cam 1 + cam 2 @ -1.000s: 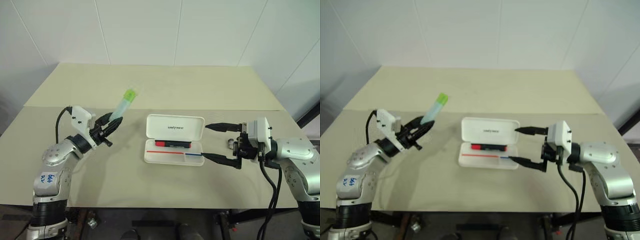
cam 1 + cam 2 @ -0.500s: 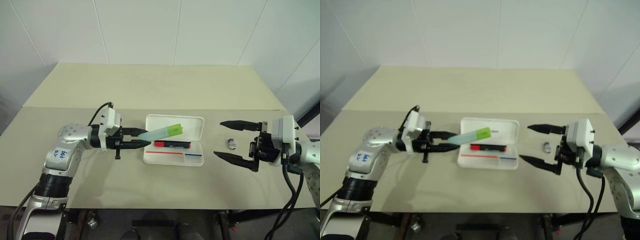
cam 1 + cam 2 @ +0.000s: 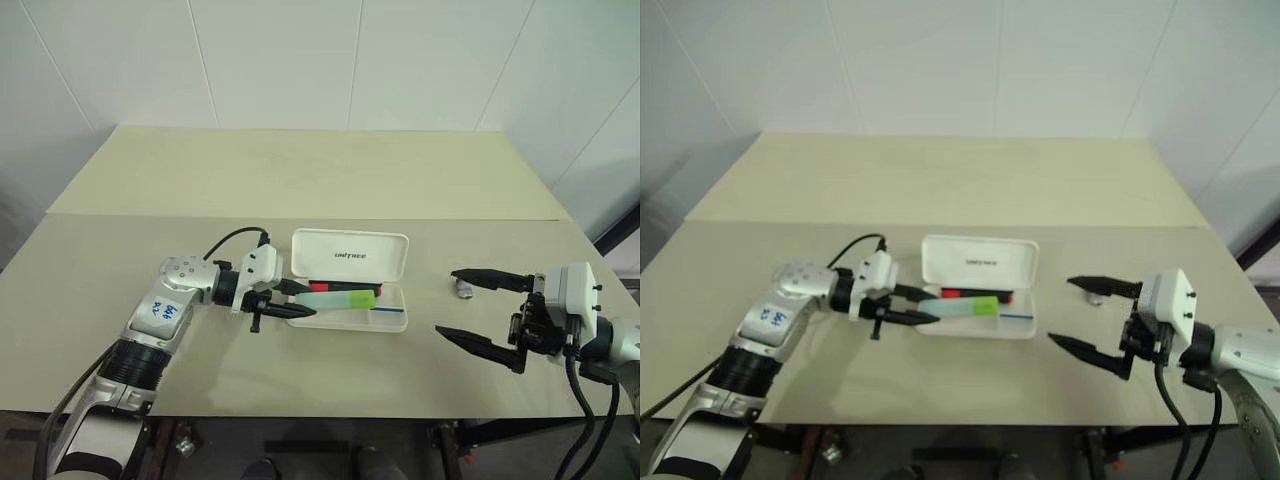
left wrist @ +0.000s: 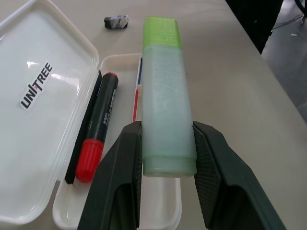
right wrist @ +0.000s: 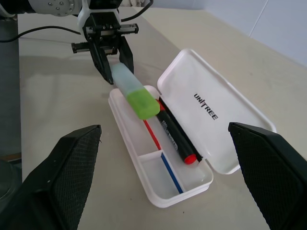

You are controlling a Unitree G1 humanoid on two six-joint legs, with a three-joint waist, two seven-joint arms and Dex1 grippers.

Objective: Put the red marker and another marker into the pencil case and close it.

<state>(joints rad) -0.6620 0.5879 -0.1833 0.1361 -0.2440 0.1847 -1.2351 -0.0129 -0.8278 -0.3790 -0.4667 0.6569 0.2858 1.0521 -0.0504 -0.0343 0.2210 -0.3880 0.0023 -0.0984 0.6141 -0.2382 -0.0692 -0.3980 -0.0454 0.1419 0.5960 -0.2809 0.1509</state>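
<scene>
The white pencil case [image 3: 350, 257] lies open at the table's middle, its "UNITREE" lid tipped back. The red marker [image 4: 97, 130], black with a red cap, lies in the tray along the hinge side. My left gripper [image 3: 308, 300] reaches in from the left, shut on the other marker [image 3: 345, 299], whose pale barrel sits between the fingers [image 4: 120, 172]. Its green cap [image 4: 161, 31] points along the tray. The marker lies level, low over the tray's front part; I cannot tell if it touches. My right gripper [image 3: 445, 301] stands open to the case's right, holding nothing.
A small grey lump [image 3: 463, 287] lies on the table partly under my right gripper's far finger. The beige table [image 3: 300, 180] runs wide behind the case, with a seam across it. A white wall stands at the back.
My left gripper swung right and down, carrying the green-capped marker from high on the left to over the case's tray. My right gripper drew back to the right, away from the case.
</scene>
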